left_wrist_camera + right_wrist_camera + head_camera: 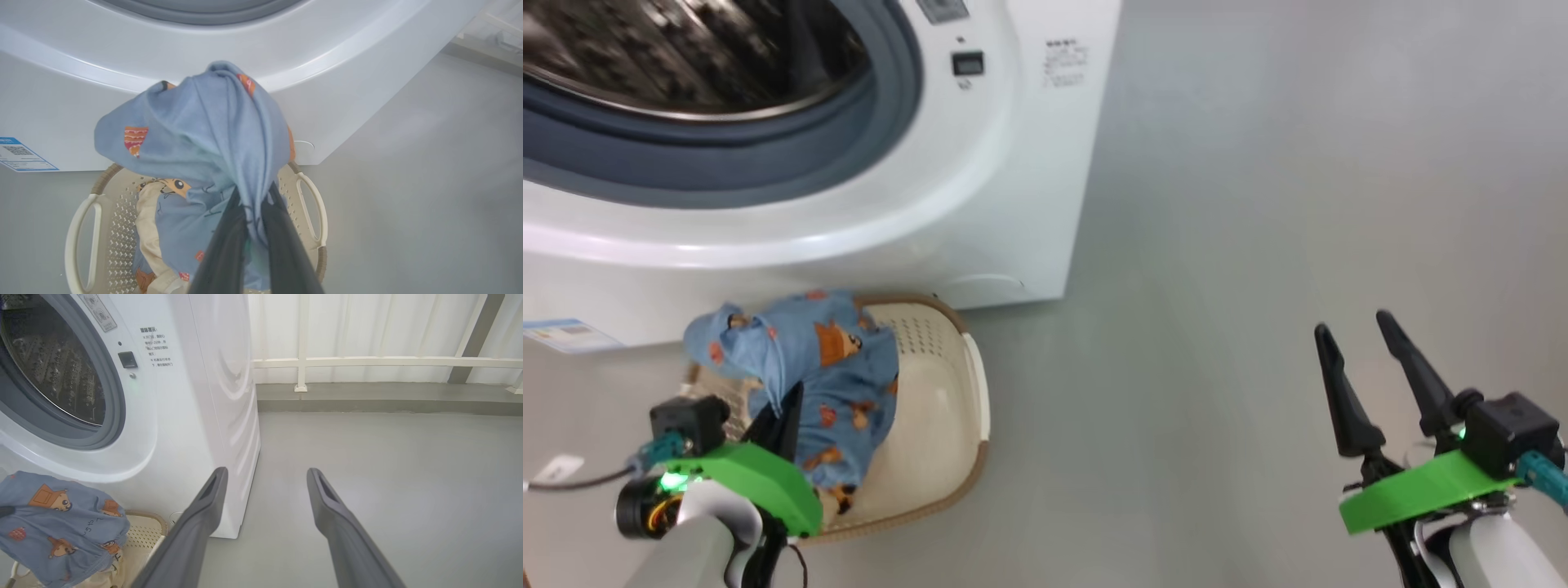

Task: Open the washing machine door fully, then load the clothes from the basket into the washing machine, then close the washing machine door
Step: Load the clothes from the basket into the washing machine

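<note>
Left gripper pinched tight on blue garment, held above basket by washing machine. Right gripper spread wide, empty, over grey floor.

- Laundry area.
- Big white front-loading washing machine on grey floor.
- Cream perforated plastic basket holding light blue printed clothes.
- White railing behind.

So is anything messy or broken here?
Nothing looks broken or spilled. The light blue garment is only bunched up because the left gripper is pinching it over the basket. The cream garment lies inside the basket.
</note>
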### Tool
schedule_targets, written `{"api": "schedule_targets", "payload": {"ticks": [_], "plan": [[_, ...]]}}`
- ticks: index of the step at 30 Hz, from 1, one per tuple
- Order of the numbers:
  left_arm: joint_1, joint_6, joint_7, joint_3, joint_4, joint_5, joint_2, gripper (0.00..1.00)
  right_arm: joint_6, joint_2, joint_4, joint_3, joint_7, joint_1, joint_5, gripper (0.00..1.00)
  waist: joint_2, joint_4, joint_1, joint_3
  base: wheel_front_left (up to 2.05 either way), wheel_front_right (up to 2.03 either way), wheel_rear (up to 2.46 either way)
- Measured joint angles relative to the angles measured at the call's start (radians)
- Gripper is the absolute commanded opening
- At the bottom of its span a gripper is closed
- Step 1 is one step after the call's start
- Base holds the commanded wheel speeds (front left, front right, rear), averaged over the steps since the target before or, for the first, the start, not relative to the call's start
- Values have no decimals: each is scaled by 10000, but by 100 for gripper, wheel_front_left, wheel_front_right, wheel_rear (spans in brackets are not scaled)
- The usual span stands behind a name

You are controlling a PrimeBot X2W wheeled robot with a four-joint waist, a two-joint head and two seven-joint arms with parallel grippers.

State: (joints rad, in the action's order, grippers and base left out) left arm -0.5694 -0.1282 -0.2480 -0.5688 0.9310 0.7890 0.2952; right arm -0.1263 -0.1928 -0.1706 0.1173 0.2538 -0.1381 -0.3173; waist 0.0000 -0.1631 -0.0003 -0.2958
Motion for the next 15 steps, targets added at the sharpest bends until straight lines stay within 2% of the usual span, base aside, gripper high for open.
{"api": "schedule_targets", "payload": {"ticks": [7,15], "plan": [[1144,148,0,1735,-1310,-1666,-142,0,0,-63,10,-251,0,540,-2,100,0,479,1,879,0,0,0],[2499,150,-2,3590,-2909,-3103,-502,0,0,-88,15,-345,-2,956,-10,100,0,924,2,1584,0,0,0]]}}
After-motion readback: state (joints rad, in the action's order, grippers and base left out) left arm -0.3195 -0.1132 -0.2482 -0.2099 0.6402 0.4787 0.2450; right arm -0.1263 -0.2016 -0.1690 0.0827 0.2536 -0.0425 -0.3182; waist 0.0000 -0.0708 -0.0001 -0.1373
